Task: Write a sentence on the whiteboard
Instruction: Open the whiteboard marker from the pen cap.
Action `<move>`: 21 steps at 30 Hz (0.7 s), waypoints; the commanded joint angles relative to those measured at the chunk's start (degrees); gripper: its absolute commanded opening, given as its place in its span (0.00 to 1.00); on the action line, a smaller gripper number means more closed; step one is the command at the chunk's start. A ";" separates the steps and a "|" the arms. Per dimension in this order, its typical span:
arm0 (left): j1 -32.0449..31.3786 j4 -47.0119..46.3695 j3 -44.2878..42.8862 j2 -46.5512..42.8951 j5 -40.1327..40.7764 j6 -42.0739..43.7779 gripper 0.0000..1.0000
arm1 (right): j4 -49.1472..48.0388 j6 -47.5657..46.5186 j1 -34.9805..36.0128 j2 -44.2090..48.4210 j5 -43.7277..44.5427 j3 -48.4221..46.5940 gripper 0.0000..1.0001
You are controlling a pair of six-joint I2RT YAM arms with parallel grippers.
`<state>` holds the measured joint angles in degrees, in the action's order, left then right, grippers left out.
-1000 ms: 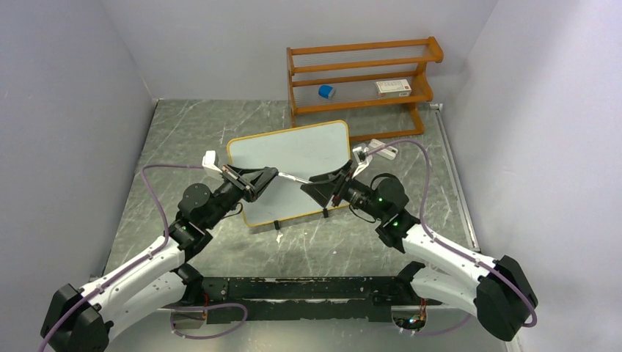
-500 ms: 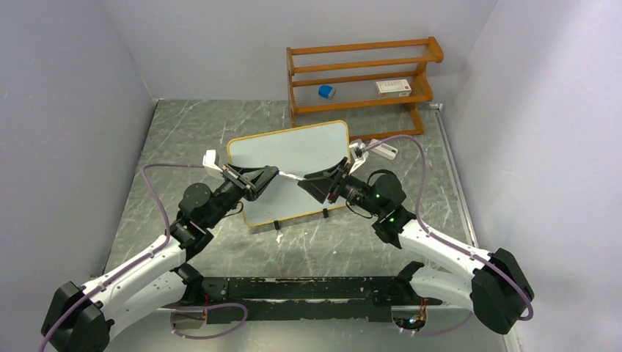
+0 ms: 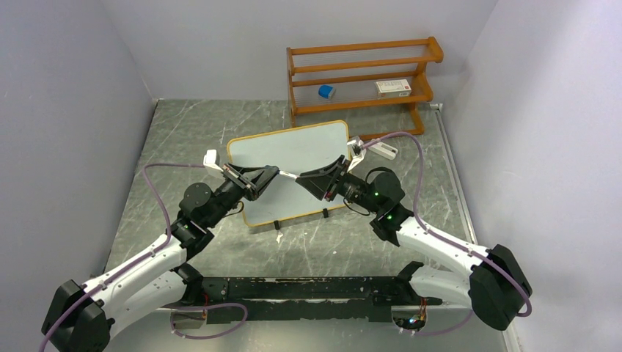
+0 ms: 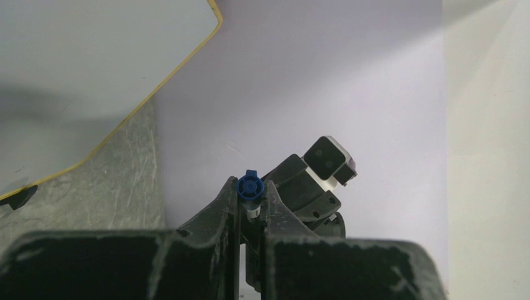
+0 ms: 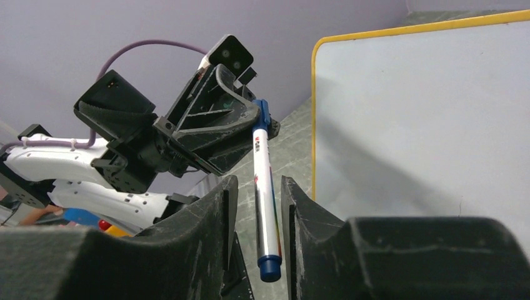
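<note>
The whiteboard (image 3: 293, 150) stands tilted mid-table; its face is blank and no sentence shows on it. It also shows in the left wrist view (image 4: 81, 62) and in the right wrist view (image 5: 425, 112). My left gripper (image 3: 273, 173) is shut on the blue cap end (image 4: 250, 185) of a white marker (image 3: 288, 176), held in the air in front of the board. My right gripper (image 3: 302, 180) is open, with its jaws on either side of the marker barrel (image 5: 264, 200) and a gap on each side. The marker's blue tail end sits between the right jaws.
An orange wooden shelf rack (image 3: 359, 81) stands at the back right, holding a small blue object (image 3: 326, 92) and a white box (image 3: 393, 88). The board's black feet (image 3: 277, 224) rest on the grey marbled table (image 3: 183, 139). Grey walls close in the sides.
My right gripper has moved left toward the left gripper, and its open jaws now straddle the marker barrel. The left arm and the board have not moved.
</note>
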<state>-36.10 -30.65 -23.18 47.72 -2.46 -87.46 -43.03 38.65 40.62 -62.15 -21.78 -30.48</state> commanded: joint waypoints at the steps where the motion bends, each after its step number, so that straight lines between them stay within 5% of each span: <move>1: 0.15 -2.96 0.28 0.07 -0.84 -0.01 0.05 | -0.71 -0.68 0.39 -0.41 -0.78 -2.46 0.34; 21: 0.16 -2.55 -0.02 -0.42 -0.96 0.62 0.05 | 3.05 -2.29 0.95 -1.74 -2.25 -4.35 0.25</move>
<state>-36.10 -30.72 -23.18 47.83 -2.66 -87.42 -39.27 37.17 41.28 -64.18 -23.44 -33.12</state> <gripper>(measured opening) 0.118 0.267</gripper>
